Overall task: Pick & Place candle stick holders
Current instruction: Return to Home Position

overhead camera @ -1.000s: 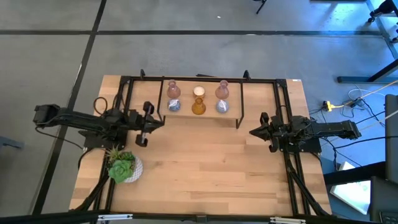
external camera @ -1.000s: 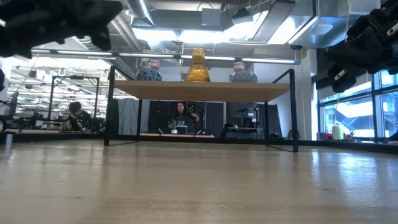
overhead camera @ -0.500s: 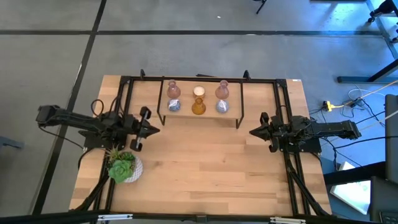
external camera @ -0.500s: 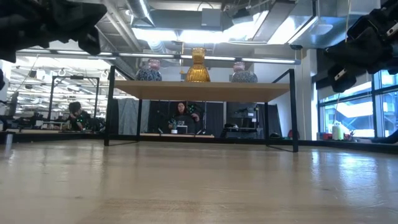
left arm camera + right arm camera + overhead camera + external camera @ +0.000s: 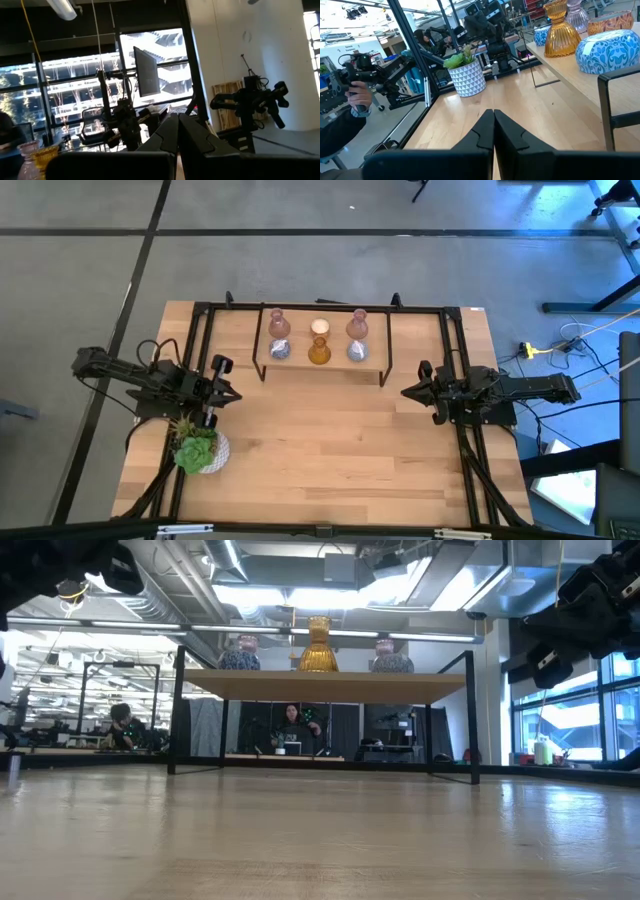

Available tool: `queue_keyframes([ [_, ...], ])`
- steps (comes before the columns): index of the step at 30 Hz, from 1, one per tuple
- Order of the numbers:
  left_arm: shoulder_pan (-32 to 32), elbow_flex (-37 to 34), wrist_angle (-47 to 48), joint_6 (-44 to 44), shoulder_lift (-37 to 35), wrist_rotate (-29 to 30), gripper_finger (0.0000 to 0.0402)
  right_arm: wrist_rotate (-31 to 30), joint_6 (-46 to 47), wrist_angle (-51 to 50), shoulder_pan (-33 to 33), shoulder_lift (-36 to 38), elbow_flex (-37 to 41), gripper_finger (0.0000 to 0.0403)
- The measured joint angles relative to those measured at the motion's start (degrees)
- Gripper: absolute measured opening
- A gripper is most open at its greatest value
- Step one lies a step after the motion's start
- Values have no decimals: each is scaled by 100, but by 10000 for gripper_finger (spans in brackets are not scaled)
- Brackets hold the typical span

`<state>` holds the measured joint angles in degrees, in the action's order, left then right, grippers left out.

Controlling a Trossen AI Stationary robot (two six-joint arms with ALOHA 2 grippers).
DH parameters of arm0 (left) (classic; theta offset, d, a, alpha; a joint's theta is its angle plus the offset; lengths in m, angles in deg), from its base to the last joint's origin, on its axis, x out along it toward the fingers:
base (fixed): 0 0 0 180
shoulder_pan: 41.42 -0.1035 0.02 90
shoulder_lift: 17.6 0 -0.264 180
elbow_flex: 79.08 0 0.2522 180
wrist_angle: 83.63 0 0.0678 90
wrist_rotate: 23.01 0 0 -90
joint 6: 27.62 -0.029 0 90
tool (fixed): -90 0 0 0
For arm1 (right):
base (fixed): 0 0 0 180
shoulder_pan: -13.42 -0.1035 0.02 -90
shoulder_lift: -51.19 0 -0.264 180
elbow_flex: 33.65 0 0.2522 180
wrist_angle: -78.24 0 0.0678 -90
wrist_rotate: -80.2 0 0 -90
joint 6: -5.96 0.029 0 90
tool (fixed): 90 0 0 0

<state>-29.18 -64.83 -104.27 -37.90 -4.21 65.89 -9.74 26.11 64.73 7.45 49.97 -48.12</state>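
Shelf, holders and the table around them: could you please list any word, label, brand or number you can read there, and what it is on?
None: no lettering can be read in any view.
The blue round holder and the succulent's white pot carry only patterns, not letters.
The left gripper and right gripper show no legible marking.
Anything farther off is too small to read.

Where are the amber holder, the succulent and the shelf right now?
amber holder (image 5: 319, 652), low view, on its ribbed body.
succulent (image 5: 193, 446), high view, on its green leaves.
shelf (image 5: 400, 686), low view, on the board's front edge.
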Motion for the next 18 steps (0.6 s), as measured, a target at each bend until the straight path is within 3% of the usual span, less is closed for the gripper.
queue_keyframes([
  [13, 11, 0, 1545, -134, -1334, -147, 2, 0, 0, -2, -2, 0, 0, 5],
  [18, 19, 0, 1633, -86, -1336, -52, 2, 2, 0, -4, 0, 0, 0, 5],
])
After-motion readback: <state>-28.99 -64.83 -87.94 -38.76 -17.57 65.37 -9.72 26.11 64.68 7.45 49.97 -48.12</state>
